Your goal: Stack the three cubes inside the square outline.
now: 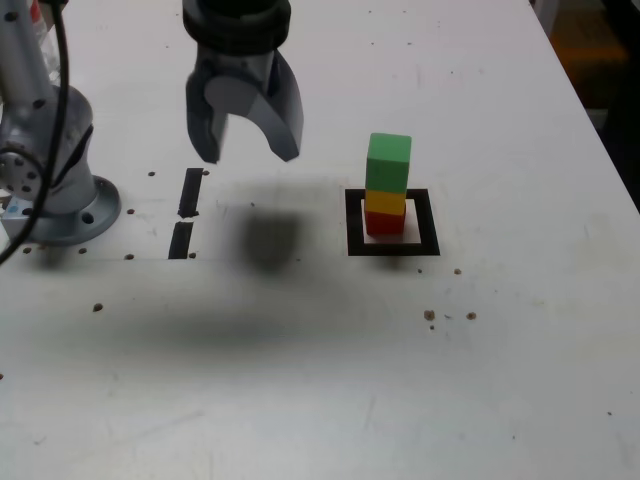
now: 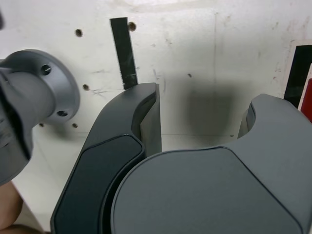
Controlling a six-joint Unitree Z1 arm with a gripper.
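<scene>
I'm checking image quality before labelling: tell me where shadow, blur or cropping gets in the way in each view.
Exterior view: a soft dark shadow lies on the table under the gripper; the stacked cubes stay sharp and evenly lit. Wrist view: the open jaws fill most of the frame, a grey shadow sits between them, and the square outline is cropped at the edge.

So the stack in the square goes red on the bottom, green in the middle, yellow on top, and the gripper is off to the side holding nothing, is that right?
Not quite: the order is wrong. The exterior view shows red on the bottom, yellow in the middle and green on top, inside the square. The rest holds: the gripper is off to that view's left, open and holding nothing.
</scene>
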